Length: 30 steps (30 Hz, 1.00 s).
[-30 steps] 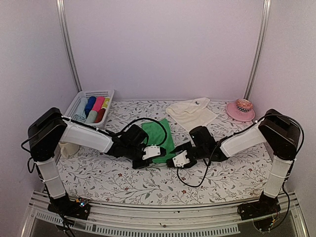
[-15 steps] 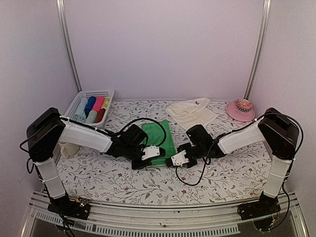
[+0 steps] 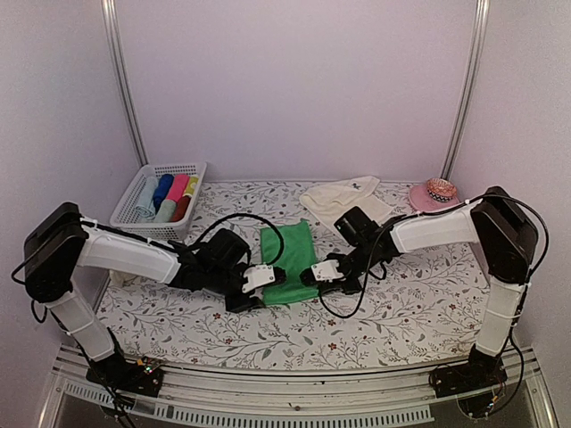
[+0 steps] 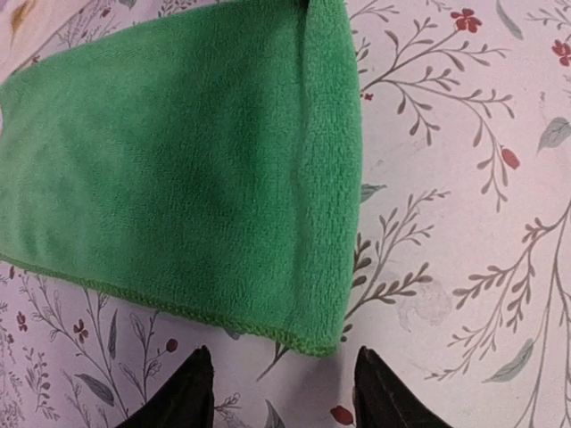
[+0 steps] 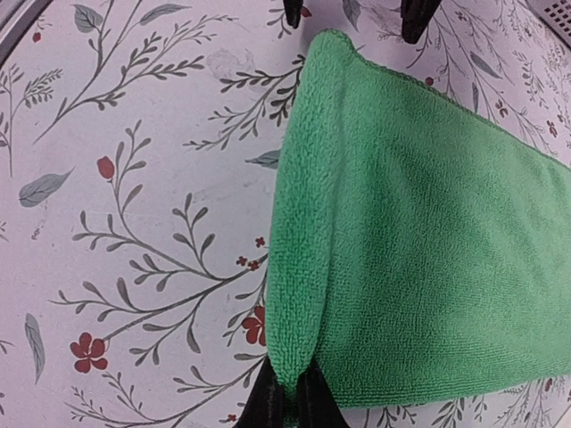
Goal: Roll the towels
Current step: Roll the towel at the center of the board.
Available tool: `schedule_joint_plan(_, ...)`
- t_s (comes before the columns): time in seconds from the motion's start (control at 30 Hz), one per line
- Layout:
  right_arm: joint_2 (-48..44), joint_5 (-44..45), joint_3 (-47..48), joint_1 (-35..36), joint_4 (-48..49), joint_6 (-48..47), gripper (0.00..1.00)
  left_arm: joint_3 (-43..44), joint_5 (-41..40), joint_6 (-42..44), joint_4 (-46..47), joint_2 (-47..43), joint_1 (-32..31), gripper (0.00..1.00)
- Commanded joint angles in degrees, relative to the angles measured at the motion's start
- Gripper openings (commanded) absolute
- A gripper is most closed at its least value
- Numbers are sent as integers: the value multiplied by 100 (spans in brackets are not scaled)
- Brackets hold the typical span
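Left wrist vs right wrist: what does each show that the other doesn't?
Left wrist only: the left tool close up, open, its tips just short of the green towel corner with nothing between them.
Right wrist only: the right tool shut on the towel's other near corner.
Both: the towel's doubled edge lying flat on the floral table cover. The right wrist view also catches two dark tips at the far corner, likely the left tool.

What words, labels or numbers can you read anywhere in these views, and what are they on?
No text can be read.
The cream towel carries a small dark mark near its far edge, too small to read.
The green towel and the floral table cover show no writing.
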Motion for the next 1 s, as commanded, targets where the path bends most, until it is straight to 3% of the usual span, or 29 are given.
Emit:
schedule_joint_plan(0.0, 250, -690, 427, -152, -1091, 233, 2, -39, 139, -141, 219, -57, -18, 54)
schedule_joint_plan(0.23, 704, -1469, 1493, -445, -2353, 470, 2, -172, 586, -183, 463, -267, -16, 57)
schedule_joint_plan(0.5, 1168, -1691, 2117, -621, -2984, 670, 3, -162, 550, -348, 724, -146, -12, 59)
schedule_joint_plan(0.7, 1396, -1691, 2343, -750, -3088, 887, 3, 35, 495, -501, 699, 129, 97, 56)
schedule_joint_plan(0.97, 1560, -1755, 2541, -855, -3215, 1022, 3, 452, 659, -559, 316, 555, 173, 44)
